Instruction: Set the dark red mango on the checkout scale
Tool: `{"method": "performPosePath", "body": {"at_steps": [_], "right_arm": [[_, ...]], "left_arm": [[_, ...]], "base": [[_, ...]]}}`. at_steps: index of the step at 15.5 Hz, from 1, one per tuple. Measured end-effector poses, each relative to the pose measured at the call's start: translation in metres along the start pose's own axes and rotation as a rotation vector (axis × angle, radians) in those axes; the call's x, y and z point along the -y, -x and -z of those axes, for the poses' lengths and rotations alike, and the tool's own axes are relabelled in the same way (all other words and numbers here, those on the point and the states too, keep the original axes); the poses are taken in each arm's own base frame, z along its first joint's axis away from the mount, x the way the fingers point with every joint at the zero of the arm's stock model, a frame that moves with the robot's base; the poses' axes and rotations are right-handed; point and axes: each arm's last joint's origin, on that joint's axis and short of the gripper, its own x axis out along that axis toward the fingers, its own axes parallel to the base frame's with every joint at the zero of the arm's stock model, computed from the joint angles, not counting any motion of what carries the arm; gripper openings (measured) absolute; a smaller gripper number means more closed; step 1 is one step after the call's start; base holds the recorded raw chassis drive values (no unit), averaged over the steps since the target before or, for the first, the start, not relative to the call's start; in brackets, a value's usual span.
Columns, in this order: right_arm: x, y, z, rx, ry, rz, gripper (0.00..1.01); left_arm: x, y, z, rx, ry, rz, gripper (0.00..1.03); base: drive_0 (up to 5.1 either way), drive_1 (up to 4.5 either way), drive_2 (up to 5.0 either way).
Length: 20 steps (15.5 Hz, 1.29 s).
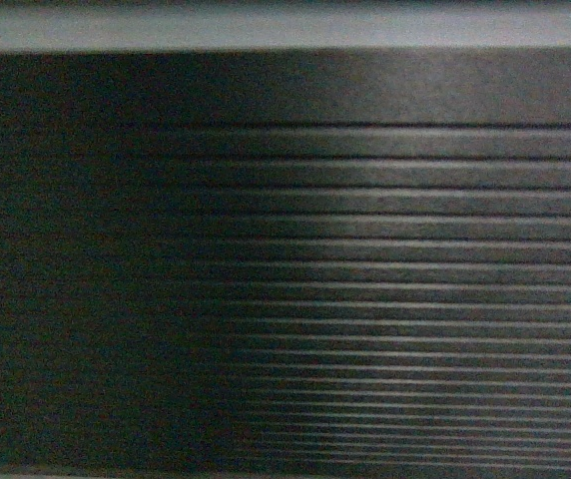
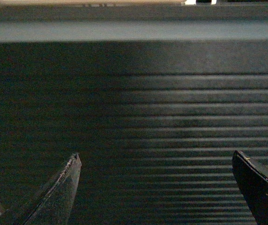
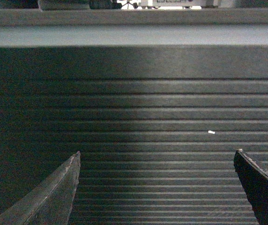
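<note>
Ribbed checkout (image 1: 365, 249) fills every view; only wrists show spread, empty claws.

Left tool (image 2: 156, 161): jaws spread wide, two dark fingertips poking in from the bottom corners of the left wrist view, left fingertip (image 2: 61, 192) slanting up to a point, right fingertip (image 2: 258, 187) cut by frame edge. Nothing between them. Right tool (image 3: 157, 161): same pose, jaws wide apart, left fingertip (image 3: 54, 194) a dark wedge, right fingertip (image 3: 260, 187) partly out of frame, gap bare. Both wrists aimed roughly level, straight ahead, fingertips pointing forward. Fingertip edges look worn, slightly rough. Head view: no arm or tool visible. Upper arms and wrists out of sight in all views.
</note>
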Motion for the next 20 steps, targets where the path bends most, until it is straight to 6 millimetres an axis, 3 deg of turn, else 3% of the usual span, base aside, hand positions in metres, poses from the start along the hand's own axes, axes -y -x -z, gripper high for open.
{"method": "performPosePath", "body": {"at_steps": [20], "right_arm": [[0.0000, 0.0000, -0.0004, 0.004, -0.001, 0.000, 0.98]], "left_arm": [[0.0000, 0.0000, -0.0004, 0.004, -0.006, 0.001, 0.98]], "base": [[0.0, 0.00, 0.0]]}}
